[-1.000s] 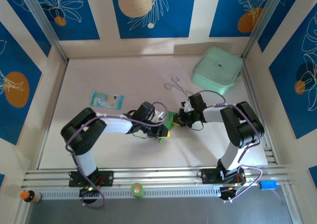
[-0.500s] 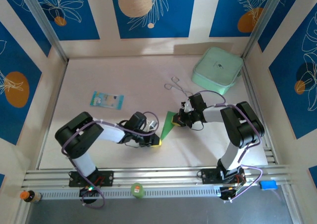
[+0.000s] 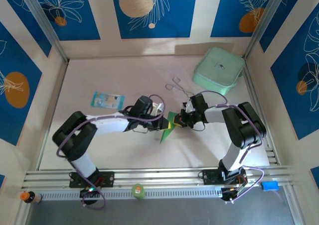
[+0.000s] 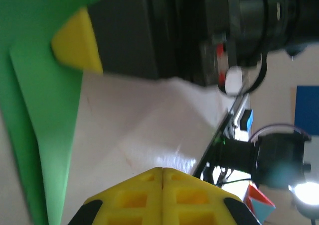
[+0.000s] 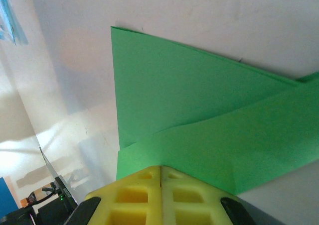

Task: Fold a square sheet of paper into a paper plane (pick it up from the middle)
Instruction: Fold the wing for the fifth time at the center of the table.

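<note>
Left gripper point(image 3: 163, 121): you have it reaching in from the left and sitting just beside the left edge of the sheet. In the left wrist view point(image 4: 162, 171) its yellow pads point(image 4: 134, 197) meet along one seam with nothing between them.

Right gripper point(image 3: 179, 120): it comes in from the right onto the broad upper end of the sheet. In the right wrist view point(image 5: 160, 169) its yellow pads point(image 5: 134, 192) are pressed together, tips against the green surface. You cannot tell whether a layer is nipped between them. The left wrist view shows one of its yellow fingertips point(image 4: 77, 43) against the green.

Sheet of paper point(image 3: 167, 131): bright green, on the table point(image 3: 124, 75) near its middle, between your two grippers. It is folded to a narrow pointed shape, broad end at the right gripper and point toward the near edge. The right wrist view shows two overlapping layers point(image 5: 174, 100) with a slanted folded edge. The left wrist view shows it along the left side point(image 4: 40, 105).

Light-blue packet point(image 3: 107, 100): flat on the table, well to the left of the sheet.

Mint-green box point(image 3: 219, 71): at the far right corner, well apart from both grippers.

Metal tool point(image 3: 177, 85): loop-handled, lying between the box and the right gripper.
</note>
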